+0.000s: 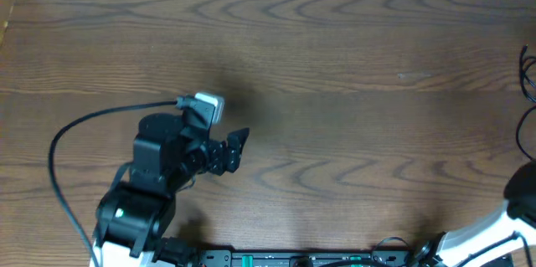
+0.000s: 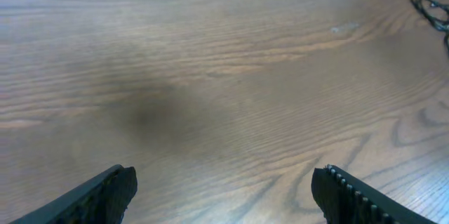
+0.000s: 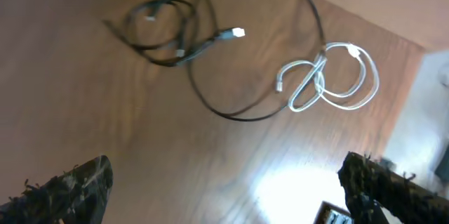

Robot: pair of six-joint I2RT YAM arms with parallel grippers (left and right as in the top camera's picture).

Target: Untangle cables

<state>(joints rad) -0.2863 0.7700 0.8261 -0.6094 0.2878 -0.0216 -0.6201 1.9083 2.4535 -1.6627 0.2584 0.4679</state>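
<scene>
Obs.: the cables (image 3: pixel 210 48) lie in one patch at the far right edge of the desk (image 1: pixel 335 49), only a sliver of them inside the overhead view.

Right tool (image 3: pixel 224 178): jaws spread wide, nothing between them, hanging above bare wood. In the right wrist view the whole patch lies ahead of the jaws, near but not touching.

- Black coil (image 3: pixel 167 33): ahead and to the left side of that view, a small bunched loop with a pale plug end poking out toward the middle.
- White cable (image 3: pixel 321 83): ahead and to the right side of that view, folded into two or three flat loops.
- Long black strand (image 3: pixel 231 115): sweeps from the coil in a wide curve toward the jaws, then up past the white loops and out of the top of the view. It crosses the white loops at their upper left; I cannot tell whether it runs over, under or through them.

Left tool (image 2: pixel 224 185): jaws also wide and empty, over bare desk left of centre. From its wrist camera the cables are a small dark scribble in the far upper right corner, well apart.

Judgement: the right arm is clearly the nearer. The crossing of black strand and white loops is the knot of the problem. The two bundles sit side by side across the right tool's view, so pulling them apart along that line looks the natural direction. Risk: dragging one may tow the other off the desk edge.
</scene>
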